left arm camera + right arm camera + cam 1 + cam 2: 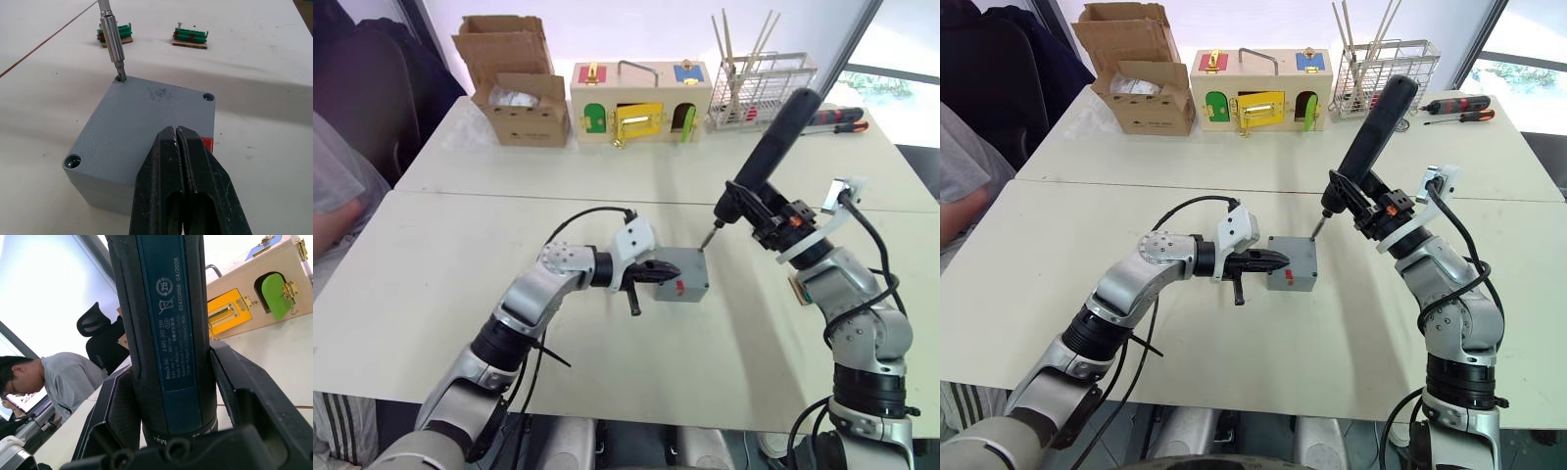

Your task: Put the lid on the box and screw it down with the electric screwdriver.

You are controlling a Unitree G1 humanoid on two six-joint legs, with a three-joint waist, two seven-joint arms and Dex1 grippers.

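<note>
Already the lid (146, 122) sits on the box (683, 275), flush on top, so the first half of the task looks done; the pair stands on the tabletop (460, 294) near the middle of the frame in the head views, with the red mark facing the lower edge. What is in hand now is the screwing. The electric screwdriver (773, 147) leans from the upper right of the frame down toward the centre, and in the left wrist view its metal bit (113, 44) meets the corner hole of the lid at the upper left of that frame. The right gripper (171, 396) has its jaws clamped on the driver's black barrel. The left gripper (651, 273) lies at the box's left side in the head views, its jaws pressed together with nothing between them, their tip resting over the lid's near edge as if steadying it. Two other corner holes (209, 97) show in the left wrist view; whether screws sit tight in them I cannot tell. By my judgement at least this corner is unfinished, and the remaining corners may want the driver too.
</note>
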